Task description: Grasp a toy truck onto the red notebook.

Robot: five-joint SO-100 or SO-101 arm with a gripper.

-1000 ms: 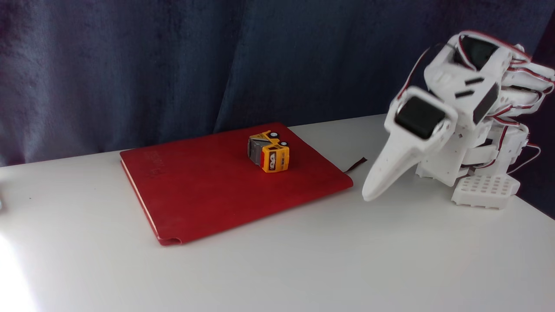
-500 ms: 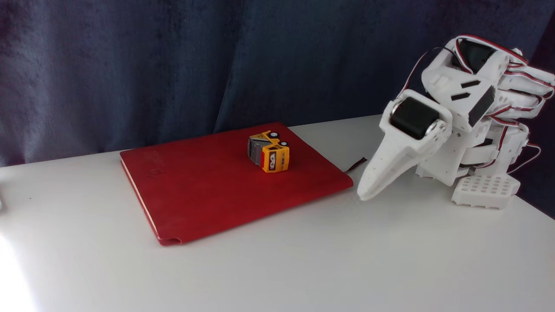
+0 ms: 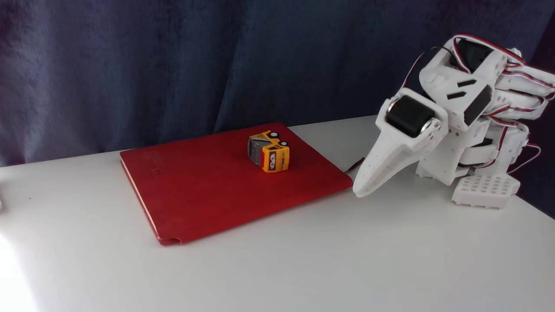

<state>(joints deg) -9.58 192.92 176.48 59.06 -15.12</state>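
Fixed view: toy truck (image 3: 269, 152) tipped on red notebook (image 3: 208, 186), left of and farther than pincer (image 3: 360, 192), tips together, low over desk (image 3: 329, 255).

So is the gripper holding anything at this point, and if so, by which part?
Nothing is held. The gripper is down by the table, empty, beside the red notebook; the toy truck lies on its side on the notebook.
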